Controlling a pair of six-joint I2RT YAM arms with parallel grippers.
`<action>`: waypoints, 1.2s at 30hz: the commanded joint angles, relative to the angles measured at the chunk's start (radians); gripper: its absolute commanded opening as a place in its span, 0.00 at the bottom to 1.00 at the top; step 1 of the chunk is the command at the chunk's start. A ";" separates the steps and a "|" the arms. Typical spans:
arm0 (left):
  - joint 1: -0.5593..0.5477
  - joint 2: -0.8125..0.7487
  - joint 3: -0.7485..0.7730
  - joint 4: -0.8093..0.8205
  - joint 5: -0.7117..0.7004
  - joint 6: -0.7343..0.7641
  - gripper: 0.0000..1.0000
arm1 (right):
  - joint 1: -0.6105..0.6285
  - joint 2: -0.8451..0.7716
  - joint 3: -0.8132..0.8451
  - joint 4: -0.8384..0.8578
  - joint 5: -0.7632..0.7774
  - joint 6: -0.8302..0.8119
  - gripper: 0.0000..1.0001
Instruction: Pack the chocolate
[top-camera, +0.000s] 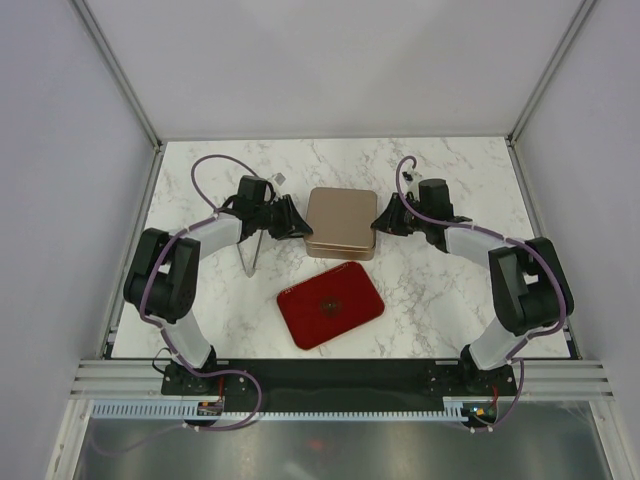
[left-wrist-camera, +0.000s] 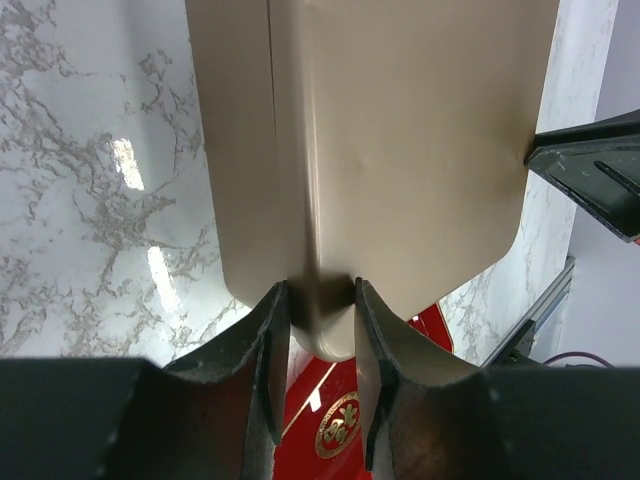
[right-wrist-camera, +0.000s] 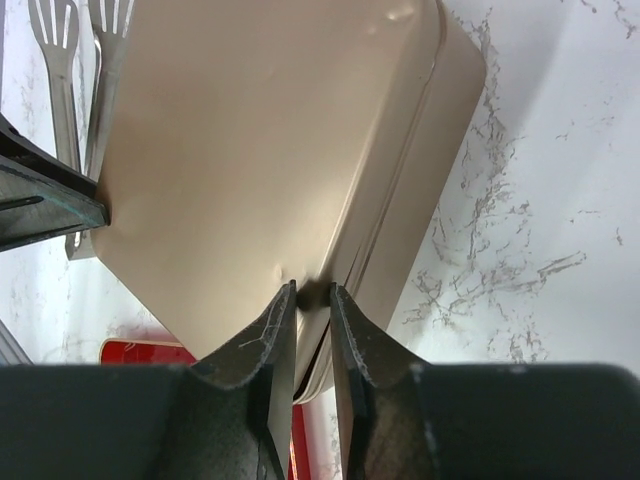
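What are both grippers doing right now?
Left gripper: closed on the left edge of the gold tin.
Right gripper: closed on the gold tin's right edge.

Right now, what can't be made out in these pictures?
The chocolate: seen in no view; the shut lid hides whatever is in the tin.
The tongs: in the right wrist view the top edge cuts them off; in the top view they are too thin to show detail.
The red tray: its emblem is too small in the top view; in the wrist views the tin and jaws hide most of it.
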 joint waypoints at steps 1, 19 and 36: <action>-0.026 -0.026 0.017 -0.013 -0.010 0.064 0.23 | 0.015 -0.024 0.013 -0.095 0.024 -0.048 0.24; -0.040 -0.064 0.080 -0.145 -0.112 0.099 0.60 | 0.014 -0.051 0.065 -0.212 0.171 -0.036 0.44; -0.036 0.045 0.228 -0.216 -0.145 0.117 0.44 | 0.015 0.042 0.151 -0.155 0.085 -0.019 0.33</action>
